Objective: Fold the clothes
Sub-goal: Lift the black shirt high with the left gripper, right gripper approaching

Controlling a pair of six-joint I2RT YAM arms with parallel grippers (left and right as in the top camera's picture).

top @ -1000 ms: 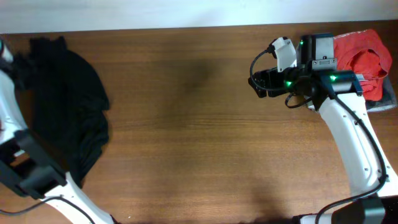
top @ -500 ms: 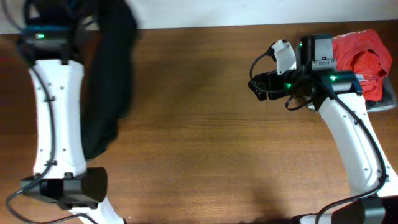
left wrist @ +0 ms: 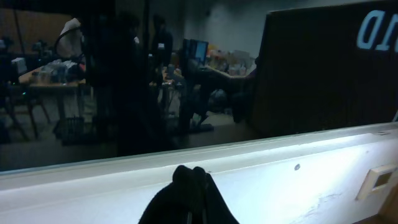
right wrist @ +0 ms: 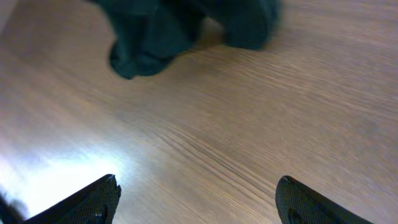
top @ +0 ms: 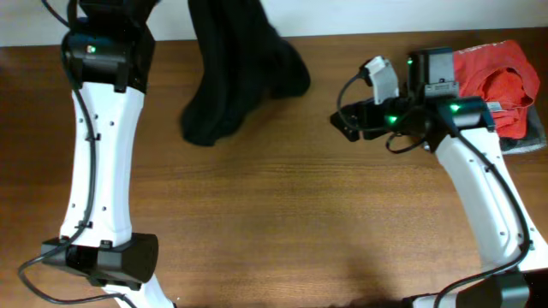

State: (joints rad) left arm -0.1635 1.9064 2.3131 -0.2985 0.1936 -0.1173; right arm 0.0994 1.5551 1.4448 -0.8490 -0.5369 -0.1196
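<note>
One black garment (top: 235, 77) is hanging at the far edge, long axis far-to-near; left tool (left wrist: 188, 177) pinching it, right tool (right wrist: 198, 199) gaping wide.

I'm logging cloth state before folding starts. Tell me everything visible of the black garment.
The black garment is soft dark cloth, bunched into a long crumpled mass, not spread flat. Its upper part runs out of the overhead view's top edge, beside the left arm; what holds it up is unseen. Its lower end hangs in the air above the wooden table. No logo shows. In the right wrist view its rumpled end lies ahead of the open right pincer, apart from it.
</note>
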